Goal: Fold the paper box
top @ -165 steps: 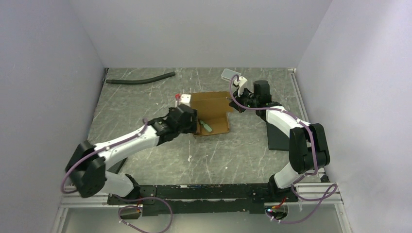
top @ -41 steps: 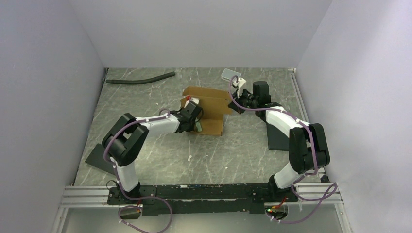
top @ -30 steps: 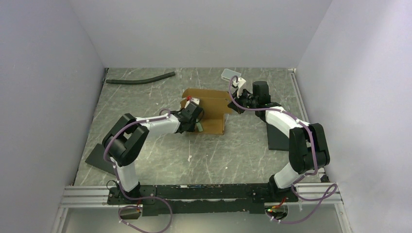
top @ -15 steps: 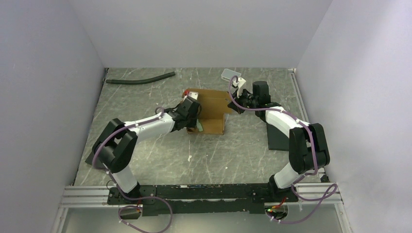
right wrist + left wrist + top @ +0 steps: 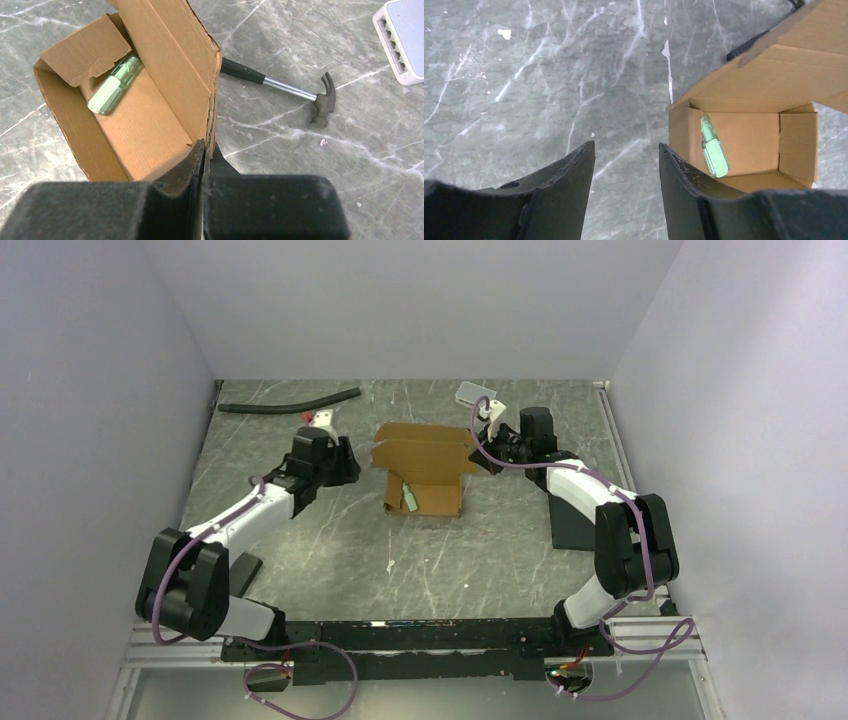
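Note:
The brown paper box (image 5: 423, 462) stands open in the middle of the table, its lid flap raised at the back. A green tube (image 5: 406, 495) lies inside it, and also shows in the left wrist view (image 5: 714, 151) and the right wrist view (image 5: 114, 84). My left gripper (image 5: 343, 462) is open and empty, left of the box and apart from it; in its wrist view (image 5: 626, 146) only table shows between the fingers, with the box (image 5: 749, 80) to the right. My right gripper (image 5: 480, 455) is shut on the right edge of the box's raised lid flap.
A small hammer (image 5: 295, 90) lies just behind the box. A white-grey tray-like device (image 5: 475, 393) sits at the back. A black hose (image 5: 290, 402) lies at the back left. Black slabs lie at the right (image 5: 575, 522) and near left (image 5: 240, 570).
My left gripper has pulled out of the box and moved left, now open and empty. The green tube stays in the box. The right gripper has held still.

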